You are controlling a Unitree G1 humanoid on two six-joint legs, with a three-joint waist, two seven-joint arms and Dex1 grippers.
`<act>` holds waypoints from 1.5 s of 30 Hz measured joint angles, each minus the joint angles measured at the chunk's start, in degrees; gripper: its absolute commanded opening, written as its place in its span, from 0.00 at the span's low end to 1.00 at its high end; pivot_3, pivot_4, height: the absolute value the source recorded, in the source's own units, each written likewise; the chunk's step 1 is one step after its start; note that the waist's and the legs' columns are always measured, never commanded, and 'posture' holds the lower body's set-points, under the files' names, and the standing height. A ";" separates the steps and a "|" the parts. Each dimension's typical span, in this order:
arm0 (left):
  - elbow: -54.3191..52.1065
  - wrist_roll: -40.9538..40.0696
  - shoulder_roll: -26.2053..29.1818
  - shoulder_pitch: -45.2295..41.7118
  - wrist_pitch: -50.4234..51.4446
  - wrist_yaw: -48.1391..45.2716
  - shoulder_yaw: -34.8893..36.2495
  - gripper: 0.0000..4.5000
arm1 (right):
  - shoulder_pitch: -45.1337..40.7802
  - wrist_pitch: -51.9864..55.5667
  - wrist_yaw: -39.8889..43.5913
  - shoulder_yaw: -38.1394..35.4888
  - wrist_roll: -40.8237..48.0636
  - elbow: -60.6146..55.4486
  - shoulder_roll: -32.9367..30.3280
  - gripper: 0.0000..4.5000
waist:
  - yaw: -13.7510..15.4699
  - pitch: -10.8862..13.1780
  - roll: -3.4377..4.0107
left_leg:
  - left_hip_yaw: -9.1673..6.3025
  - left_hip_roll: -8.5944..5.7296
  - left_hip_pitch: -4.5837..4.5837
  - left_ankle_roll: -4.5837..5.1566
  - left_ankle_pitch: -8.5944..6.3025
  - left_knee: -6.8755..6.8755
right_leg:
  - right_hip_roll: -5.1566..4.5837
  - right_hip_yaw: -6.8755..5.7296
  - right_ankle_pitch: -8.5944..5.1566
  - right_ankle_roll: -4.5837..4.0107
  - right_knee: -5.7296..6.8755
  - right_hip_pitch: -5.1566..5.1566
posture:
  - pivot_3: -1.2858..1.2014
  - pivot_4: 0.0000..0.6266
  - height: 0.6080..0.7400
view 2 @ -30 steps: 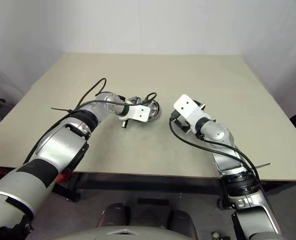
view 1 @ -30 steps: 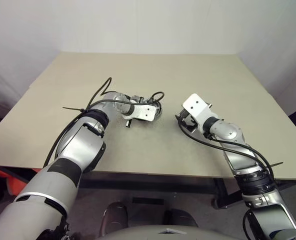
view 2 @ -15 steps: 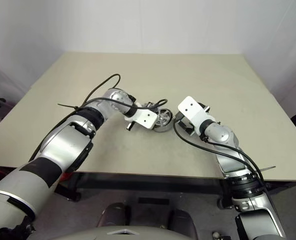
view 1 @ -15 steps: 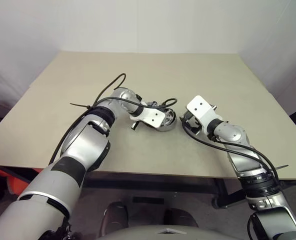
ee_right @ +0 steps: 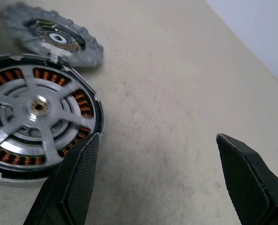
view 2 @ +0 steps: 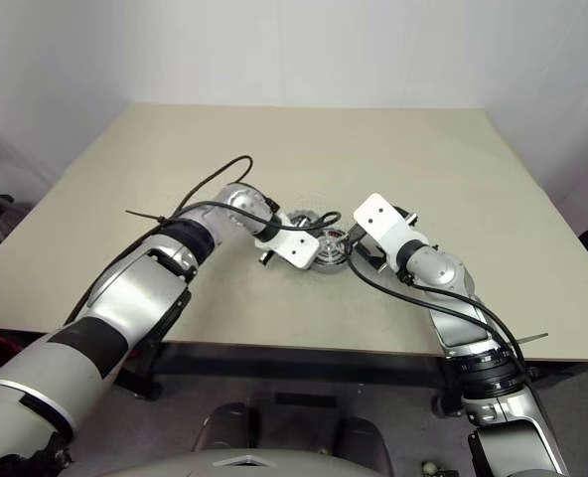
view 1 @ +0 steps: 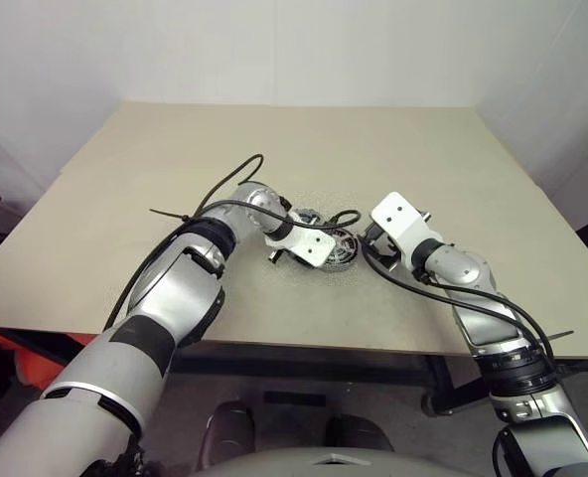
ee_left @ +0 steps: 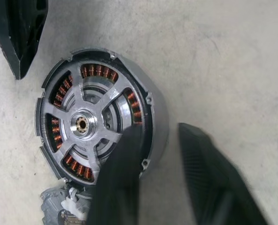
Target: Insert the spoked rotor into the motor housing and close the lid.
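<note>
While the spoked rotor [ee_left: 89, 126] sits inside the motor housing [ee_left: 154, 117] on the tabletop [view 1: 373, 159], the lid [ee_right: 54, 35] lies beside it; left tool [ee_left: 160, 164] parted, empty; right tool [ee_right: 162, 173] wide open.

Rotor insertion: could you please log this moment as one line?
spoked rotor: seated in motor housing | lid: off, on table beside | right pincer: open

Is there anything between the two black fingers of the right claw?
No. In the right wrist view the right gripper stands open over bare table; the housing, with the rotor inside, lies beside one finger.
</note>
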 measured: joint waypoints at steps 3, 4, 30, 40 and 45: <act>-0.04 -0.33 0.01 0.25 0.20 0.54 0.08 0.30 | 0.00 -0.02 0.01 0.00 0.00 0.00 0.00 1.00 | 0.11 0.00 0.00 | 0.00 0.00 0.05 -0.01 0.01 0.00 | 0.00 0.00 0.00 0.00 0.02 0.03 | 0.52 0.00 1.00; -0.06 -0.40 0.07 0.25 0.19 0.54 0.08 0.30 | 0.00 -0.02 0.03 0.01 0.00 0.00 0.00 1.00 | 0.13 0.00 0.00 | 0.00 0.00 0.04 -0.01 0.01 0.00 | 0.00 0.00 0.00 0.00 0.02 0.03 | 0.52 0.00 1.00; -59.81 -33.97 2.87 35.48 54.98 11.37 25.20 0.30 | -20.83 -32.53 33.89 14.59 -3.89 21.24 -17.05 1.00 | -1.43 0.01 0.03 | 0.16 0.19 0.07 0.04 -0.02 0.16 | 0.05 -0.03 -0.04 -0.11 0.15 0.04 | 0.52 0.00 1.00; -82.28 -49.53 -0.67 48.13 81.15 26.99 32.46 0.30 | -31.79 -49.15 41.16 21.18 -8.13 39.53 -10.90 1.00 | -3.48 0.01 0.03 | 0.16 0.52 -0.26 0.24 -0.14 0.63 | 0.36 -0.09 -0.06 -0.18 0.17 -0.08 | 0.52 0.00 1.00; -86.24 -54.77 2.70 51.57 89.45 30.22 35.99 0.30 | -34.10 -52.00 41.29 21.47 -9.22 43.10 -8.18 1.00 | -4.30 0.01 0.03 | 0.15 0.65 -0.33 0.36 -0.23 0.93 | 0.45 -0.12 -0.03 -0.21 0.19 -0.03 | 0.52 0.00 1.00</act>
